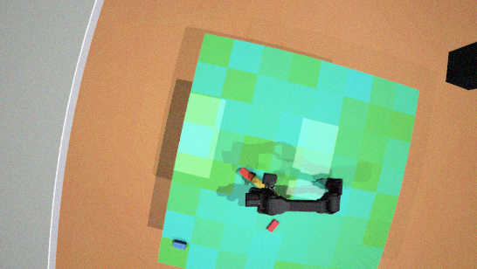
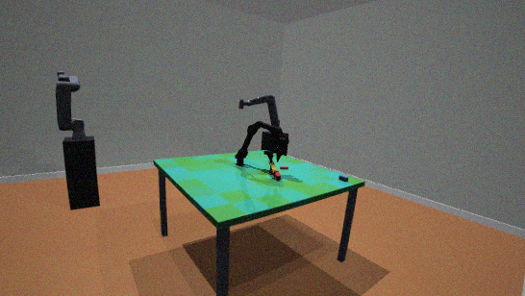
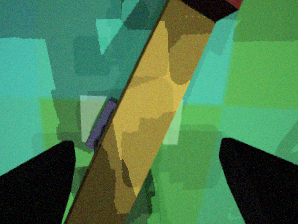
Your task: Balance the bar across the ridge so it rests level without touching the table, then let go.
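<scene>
The yellow bar has a dark band and a red piece at one end. It runs diagonally through the wrist view. A small purple piece, which looks like the ridge, shows at the bar's left edge, mostly hidden beneath it. Whether the bar is level or touches the table cannot be told. My gripper is open above the bar, with one finger out to each side and a gap between each finger and the bar. The arm hides part of the bar in the top view.
A small red block lies on the checkered table beside the arm. A blue block lies near a table corner. Other arms on black pedestals stand beyond the table.
</scene>
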`<state>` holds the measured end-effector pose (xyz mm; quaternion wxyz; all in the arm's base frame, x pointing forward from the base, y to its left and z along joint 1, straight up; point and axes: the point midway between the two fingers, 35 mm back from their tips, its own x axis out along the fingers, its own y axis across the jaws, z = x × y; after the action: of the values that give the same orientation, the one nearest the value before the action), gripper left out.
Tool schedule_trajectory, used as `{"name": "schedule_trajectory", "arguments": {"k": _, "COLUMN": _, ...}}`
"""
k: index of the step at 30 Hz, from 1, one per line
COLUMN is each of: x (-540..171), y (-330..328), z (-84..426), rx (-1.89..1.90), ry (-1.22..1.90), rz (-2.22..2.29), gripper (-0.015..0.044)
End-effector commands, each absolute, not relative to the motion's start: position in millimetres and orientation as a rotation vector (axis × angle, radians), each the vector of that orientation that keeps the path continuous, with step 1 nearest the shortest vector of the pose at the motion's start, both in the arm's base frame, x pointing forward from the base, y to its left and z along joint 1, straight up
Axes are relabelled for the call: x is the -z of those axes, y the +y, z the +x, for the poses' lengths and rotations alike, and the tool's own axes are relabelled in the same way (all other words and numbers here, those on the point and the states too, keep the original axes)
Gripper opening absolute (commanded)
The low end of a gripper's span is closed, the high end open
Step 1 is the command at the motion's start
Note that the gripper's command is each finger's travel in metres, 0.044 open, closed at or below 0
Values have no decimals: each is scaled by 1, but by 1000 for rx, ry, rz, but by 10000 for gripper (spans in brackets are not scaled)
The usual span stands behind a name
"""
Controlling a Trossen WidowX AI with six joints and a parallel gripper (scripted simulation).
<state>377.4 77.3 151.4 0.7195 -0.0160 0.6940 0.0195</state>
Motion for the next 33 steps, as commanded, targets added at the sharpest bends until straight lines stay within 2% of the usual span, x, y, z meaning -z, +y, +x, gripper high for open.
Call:
{"name": "schedule_trajectory", "arguments": {"k": 1, "x": -149, "y": 75, "z": 382, "rx": 65, "ry": 1529, "rz": 80, "gripper": 316}}
{"name": "schedule_trajectory", "arguments": {"k": 12, "x": -141, "y": 70, "z": 391, "rx": 313, "ry": 1507, "rz": 338, "gripper": 316}}
{"name": "schedule_trajectory", "arguments": {"k": 33, "x": -118, "y": 70, "z": 392, "rx": 317, "ry": 1506, "rz": 342, "gripper": 316}}
